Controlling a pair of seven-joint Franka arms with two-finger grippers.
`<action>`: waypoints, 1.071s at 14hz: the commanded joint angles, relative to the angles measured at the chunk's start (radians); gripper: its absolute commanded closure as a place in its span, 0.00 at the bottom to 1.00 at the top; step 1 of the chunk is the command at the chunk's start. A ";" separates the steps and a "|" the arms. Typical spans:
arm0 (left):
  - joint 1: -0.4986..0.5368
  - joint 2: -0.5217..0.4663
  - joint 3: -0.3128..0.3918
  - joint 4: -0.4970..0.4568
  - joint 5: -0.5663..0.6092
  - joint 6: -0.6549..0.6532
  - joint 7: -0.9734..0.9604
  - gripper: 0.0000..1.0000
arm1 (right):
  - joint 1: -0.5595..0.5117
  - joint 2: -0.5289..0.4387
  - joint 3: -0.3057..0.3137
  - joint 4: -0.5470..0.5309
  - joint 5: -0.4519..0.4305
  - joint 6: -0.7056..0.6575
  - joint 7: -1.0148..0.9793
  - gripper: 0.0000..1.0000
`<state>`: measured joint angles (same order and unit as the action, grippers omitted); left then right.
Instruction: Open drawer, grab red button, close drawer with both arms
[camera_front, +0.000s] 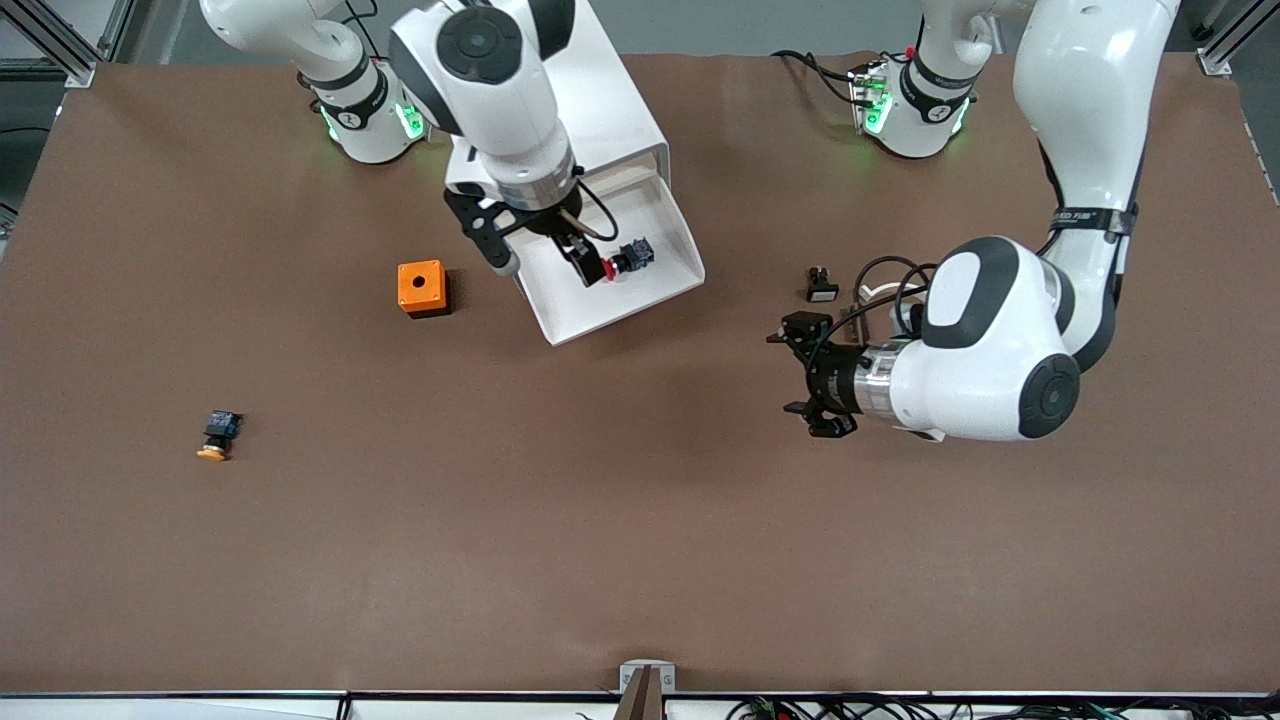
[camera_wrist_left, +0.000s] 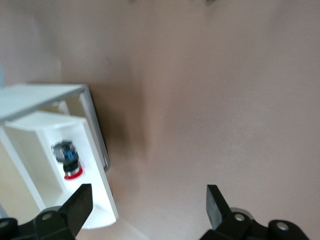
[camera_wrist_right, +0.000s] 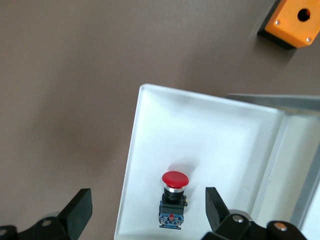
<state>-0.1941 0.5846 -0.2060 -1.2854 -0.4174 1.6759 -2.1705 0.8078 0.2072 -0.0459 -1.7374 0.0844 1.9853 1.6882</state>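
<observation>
Nearest the camera, my left gripper (camera_front: 800, 385) moves wide open and empty over bare table. My right gripper (camera_front: 545, 262), equally open and empty, hangs over the pulled-out drawer (camera_front: 668, 235); the button (camera_front: 625, 260) lies inside, beneath it, its long axis across the drawer.

front: high, facing robots | wrists: close, looking down | shared: drawer (camera_front: 610, 270) with button (camera_wrist_right: 172, 197)

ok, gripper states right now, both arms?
Left gripper: open, empty, over bare table.
Right gripper: open, empty, over the open white tray-like drawer, above the red-capped push button.
</observation>
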 joint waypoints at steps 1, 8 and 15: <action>0.001 -0.039 -0.007 -0.017 0.086 -0.024 0.078 0.00 | 0.040 0.040 -0.014 0.007 0.009 0.006 0.044 0.00; -0.001 -0.083 -0.012 -0.017 0.233 -0.024 0.433 0.00 | 0.131 0.161 -0.015 0.041 -0.011 0.009 0.146 0.00; -0.037 -0.080 -0.016 -0.020 0.307 -0.010 0.788 0.00 | 0.154 0.190 -0.014 0.048 -0.014 0.018 0.182 0.00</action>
<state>-0.2147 0.5231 -0.2167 -1.2876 -0.1431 1.6610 -1.4354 0.9482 0.3799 -0.0489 -1.7126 0.0792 2.0037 1.8438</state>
